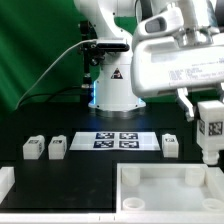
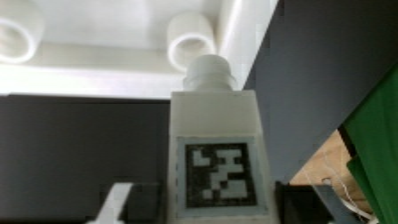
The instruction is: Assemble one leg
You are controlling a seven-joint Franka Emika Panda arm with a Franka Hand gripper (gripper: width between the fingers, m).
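My gripper (image 1: 208, 112) is shut on a leg (image 1: 211, 130), a small white post with a black-and-white tag. It holds the leg upright above the right front corner of the large white tray-like body (image 1: 150, 190). In the wrist view the leg (image 2: 217, 140) sits between the fingers (image 2: 118, 203), the gripper (image 2: 217, 206) closed on its tagged end. Its round peg (image 2: 210, 70) points at the body's wall with round sockets (image 2: 187, 45). Whether the peg touches the body I cannot tell. Three more legs lie on the table, two at the exterior view's left (image 1: 33, 148) (image 1: 57, 147) and one right (image 1: 170, 145).
The marker board (image 1: 117, 140) lies between the loose legs, in front of the arm's base (image 1: 115, 90). A white block (image 1: 5, 183) sits at the lower left edge. A green curtain (image 1: 35, 50) backs the scene.
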